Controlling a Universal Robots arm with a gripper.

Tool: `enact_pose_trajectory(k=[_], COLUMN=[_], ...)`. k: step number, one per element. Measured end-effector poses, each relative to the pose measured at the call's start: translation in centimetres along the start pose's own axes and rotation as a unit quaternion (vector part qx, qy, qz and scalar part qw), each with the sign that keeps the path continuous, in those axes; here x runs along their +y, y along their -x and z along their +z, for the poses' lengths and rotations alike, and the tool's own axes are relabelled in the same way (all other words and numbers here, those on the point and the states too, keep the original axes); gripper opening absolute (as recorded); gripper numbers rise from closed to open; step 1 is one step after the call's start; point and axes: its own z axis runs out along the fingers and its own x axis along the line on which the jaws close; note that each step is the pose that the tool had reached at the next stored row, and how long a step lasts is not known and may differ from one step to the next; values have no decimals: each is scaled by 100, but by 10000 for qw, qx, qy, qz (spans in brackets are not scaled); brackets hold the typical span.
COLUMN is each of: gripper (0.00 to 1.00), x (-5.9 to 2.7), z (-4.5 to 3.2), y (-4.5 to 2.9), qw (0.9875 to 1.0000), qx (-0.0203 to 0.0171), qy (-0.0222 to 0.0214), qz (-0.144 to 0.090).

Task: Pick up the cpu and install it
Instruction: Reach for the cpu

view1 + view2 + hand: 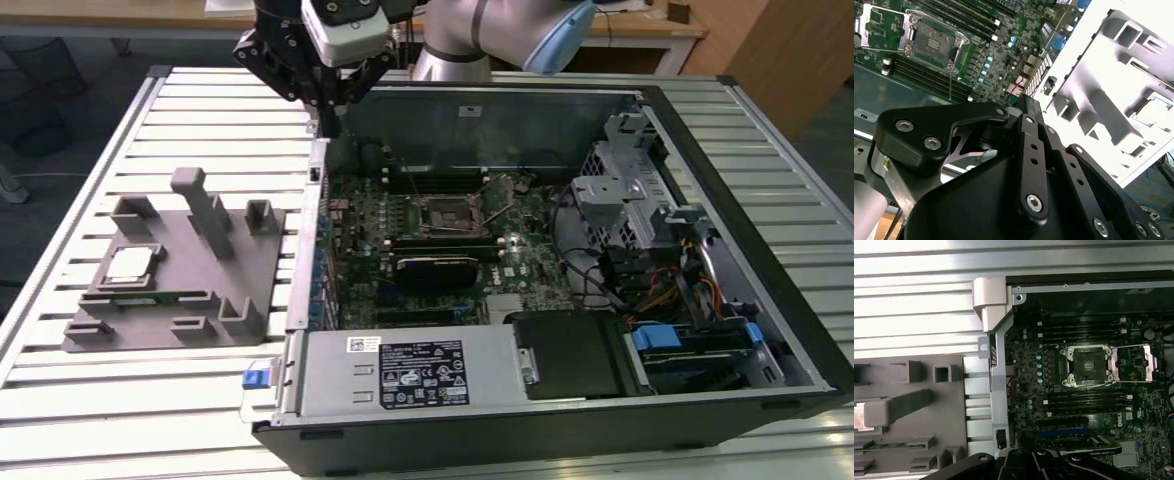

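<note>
resting flat on grey fixture (pixel 200 305): cpu (pixel 130 265), pale silvery square | pincer (pixel 327 115) near case (pixel 561 445) corner, closed, empty

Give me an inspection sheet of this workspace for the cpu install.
Surface: slatted metal table, bearing a grey fixture and an open computer case.
Job's things: cpu lying in the fixture; socket in the case, frame flipped open.
Clutter: green memory stick in the fixture.
Grippers: gripper above the case's far edge, apart from the cpu.
Cables: wire bundle inside the case, exterior view's right.
Surroundings: wooden desk behind the table.
</note>
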Motion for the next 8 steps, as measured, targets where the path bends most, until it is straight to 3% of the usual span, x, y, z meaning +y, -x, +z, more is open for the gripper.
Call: enact_pose_trajectory(k=[8], gripper=[11], x=[-4], z=[11], y=[-47], qw=[10000], qx=[0], qy=[0], qz=[0])
